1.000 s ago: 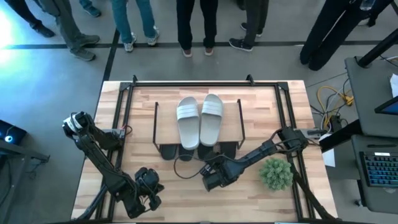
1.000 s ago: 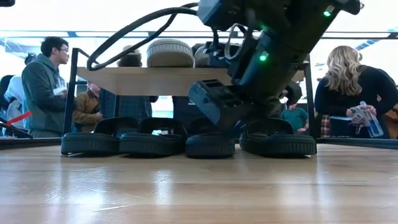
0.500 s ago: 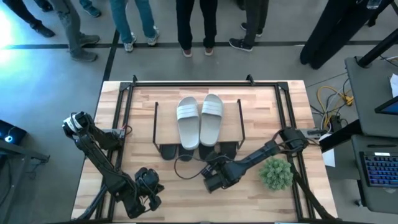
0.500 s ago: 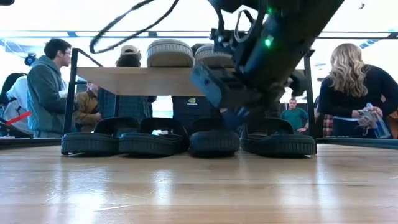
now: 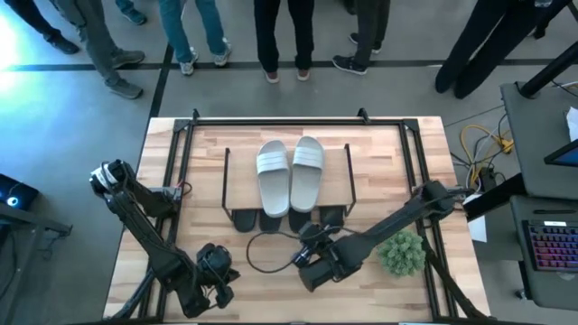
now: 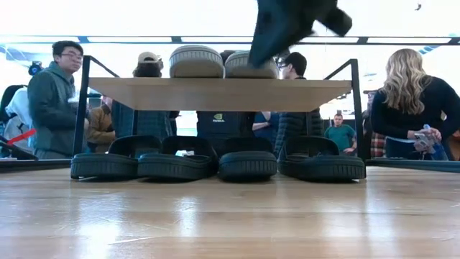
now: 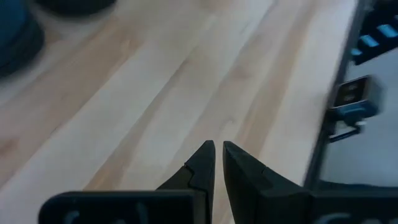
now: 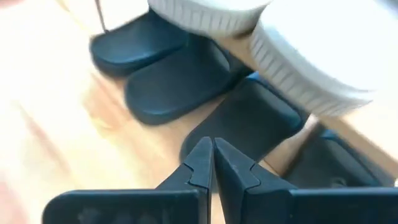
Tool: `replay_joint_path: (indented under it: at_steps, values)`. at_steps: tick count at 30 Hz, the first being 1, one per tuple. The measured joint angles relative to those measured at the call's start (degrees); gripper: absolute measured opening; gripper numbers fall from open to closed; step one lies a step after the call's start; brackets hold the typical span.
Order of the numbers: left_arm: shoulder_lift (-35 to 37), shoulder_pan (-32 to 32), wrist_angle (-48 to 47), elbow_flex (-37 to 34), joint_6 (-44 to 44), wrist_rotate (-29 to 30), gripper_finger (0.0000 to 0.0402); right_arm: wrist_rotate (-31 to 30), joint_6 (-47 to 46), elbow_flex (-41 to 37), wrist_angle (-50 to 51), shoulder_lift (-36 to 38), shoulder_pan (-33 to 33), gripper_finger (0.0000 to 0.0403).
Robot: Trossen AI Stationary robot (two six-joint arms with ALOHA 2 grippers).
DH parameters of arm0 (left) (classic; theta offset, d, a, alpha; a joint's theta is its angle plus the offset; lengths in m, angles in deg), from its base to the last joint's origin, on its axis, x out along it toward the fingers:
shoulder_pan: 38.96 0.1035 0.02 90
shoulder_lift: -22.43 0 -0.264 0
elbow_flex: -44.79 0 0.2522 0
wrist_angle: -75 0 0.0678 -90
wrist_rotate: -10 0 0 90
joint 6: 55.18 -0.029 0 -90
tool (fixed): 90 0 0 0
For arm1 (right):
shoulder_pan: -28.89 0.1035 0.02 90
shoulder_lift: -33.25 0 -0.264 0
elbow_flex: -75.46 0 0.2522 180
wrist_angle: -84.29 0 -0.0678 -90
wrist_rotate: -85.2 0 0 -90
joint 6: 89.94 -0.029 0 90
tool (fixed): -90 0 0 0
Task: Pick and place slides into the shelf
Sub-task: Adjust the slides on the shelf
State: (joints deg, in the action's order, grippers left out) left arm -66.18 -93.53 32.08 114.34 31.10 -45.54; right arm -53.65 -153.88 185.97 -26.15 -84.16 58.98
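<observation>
People stand around the far side of a light-wood counter (image 5: pixel 406 153) framed by black rails. On it sits the shelf (image 5: pixel 242 185), a pale board on thin black wire legs. As far as can be judged, the task looks finished: all six slides are in place and none lies loose on the counter. Two pale grey-white slides (image 5: pixel 290 171) with ribbed straps rest side by side on the top board, toes toward the far edge. Under the board, four black slides (image 6: pixel 215 162) stand in a row on the counter between the legs, close together, their wide straps arching up and thick soles ribbed along the edge.

The right hand (image 5: pixel 310 268) hangs just in front of the shelf, above the counter, fingers pressed together and holding nothing; its wrist view looks down on the black slides and the white soles above. The left hand (image 5: pixel 206 287) waits near the counter's front-left corner, fingers nearly together and empty. Nothing appears left but for the arms to withdraw.
</observation>
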Motion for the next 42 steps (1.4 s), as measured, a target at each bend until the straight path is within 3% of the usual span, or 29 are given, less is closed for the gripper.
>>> replay_joint_path:
  at_steps: [5,9,11,15,17,20,23,25,27,31,34,36,42]
  values:
    - [8.2,2.1,0.4,1.1,-10.8,5.0,0.0017,6.0,8.6,-0.1,-2.5,10.2,0.1,0.0008]
    - [19.3,5.3,8.8,1.1,-32.4,12.5,0.0017,9.2,16.5,-2.1,-8.7,21.6,-1.1,0.0008]
    - [24.6,7.3,18.0,0.0,-45.6,12.5,0.0017,7.2,20.2,-3.0,-10.5,27.1,-1.3,0.0008]
    - [32.2,10.6,30.9,-2.5,-64.5,13.0,0.0017,-4.6,24.4,-3.7,-7.7,36.7,0.9,0.0008]
    - [34.9,11.3,31.0,-2.7,-65.8,18.1,0.0017,-7.3,24.0,-3.9,-4.6,40.7,1.8,0.0008]
    - [38.1,11.4,30.7,-2.7,-64.5,25.1,0.0017,-6.5,20.4,-4.2,-2.2,45.6,3.0,0.0008]
    - [39.2,11.4,32.1,-2.7,-63.2,27.8,0.0017,-6.6,26.5,-5.3,-3.7,48.5,4.8,0.0008]
    - [38.7,11.8,32.1,-2.7,-64.5,25.5,0.0017,-5.0,32.6,-6.5,-7.4,49.0,5.6,0.0008]
    - [37.5,14.0,33.4,-2.8,-66.6,17.6,0.0017,1.8,37.8,-8.6,-13.3,49.0,5.0,0.0008]
    - [31.8,23.1,44.5,-2.8,-73.0,-2.9,0.0017,25.3,44.9,-16.4,-30.9,49.0,-1.6,0.0008]
    - [28.6,29.9,49.1,-2.5,-74.9,-10.5,0.0017,42.6,46.0,-22.5,-39.5,49.2,-9.2,0.0008]
    - [27.6,34.1,48.3,-2.5,-74.3,-11.5,0.0017,45.9,45.8,-25.6,-39.0,50.9,-13.9,0.0008]
    - [30.1,41.1,35.4,-2.5,-65.2,-14.5,0.0017,45.4,43.7,-33.0,-34.0,61.0,-24.4,0.0008]
